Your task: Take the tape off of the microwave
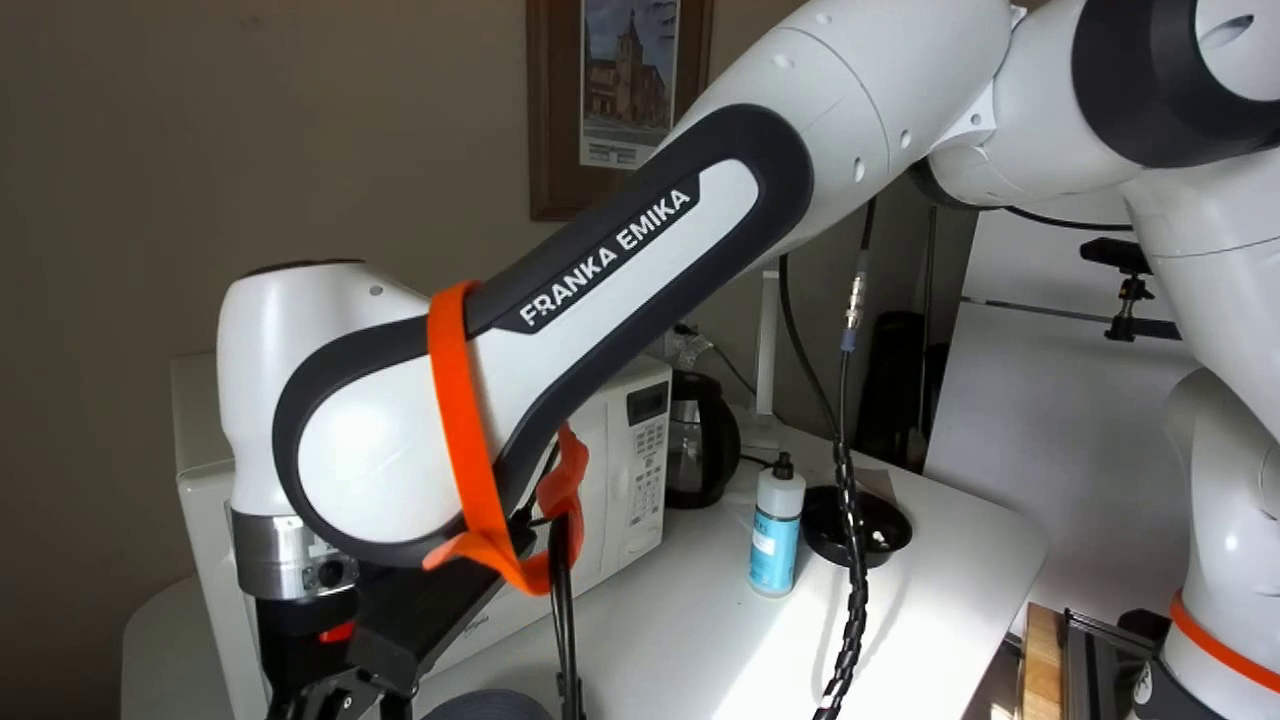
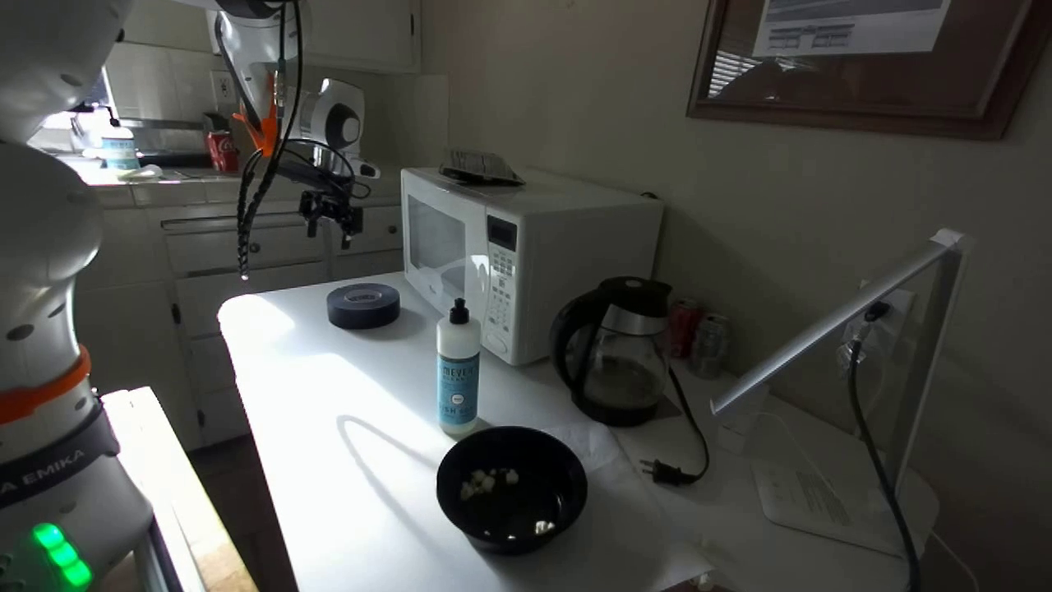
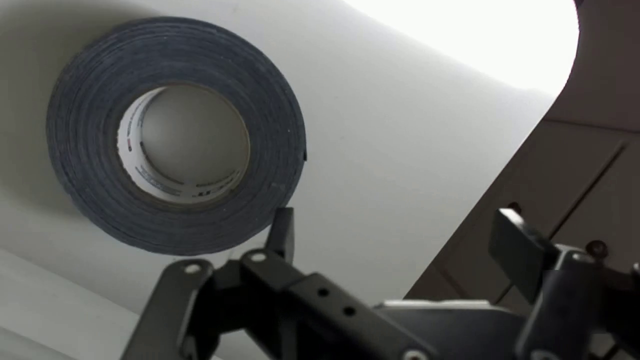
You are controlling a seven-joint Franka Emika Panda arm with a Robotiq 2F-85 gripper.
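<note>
The tape, a dark ring-shaped roll [image 2: 363,307], lies flat on the white table in front of the microwave [image 2: 575,234]. It fills the upper left of the wrist view [image 3: 275,135], and its edge shows at the bottom of an exterior view [image 1: 487,706]. The white microwave also shows behind my arm [image 1: 610,480]. My gripper [image 2: 330,233] hangs above table height by the tape's end of the table. In the wrist view the gripper [image 3: 395,220] is open and empty. Its left finger overlaps the tape's rim in the picture; no contact shows.
A dark dish with a pale wrapper [image 2: 481,168] sits on the microwave. On the table [image 2: 329,444] stand a blue-labelled bottle [image 2: 458,378], a black bowl [image 2: 511,491], a coffee pot [image 2: 620,353] and a lamp [image 2: 830,325]. The table edge runs under the right finger in the wrist view.
</note>
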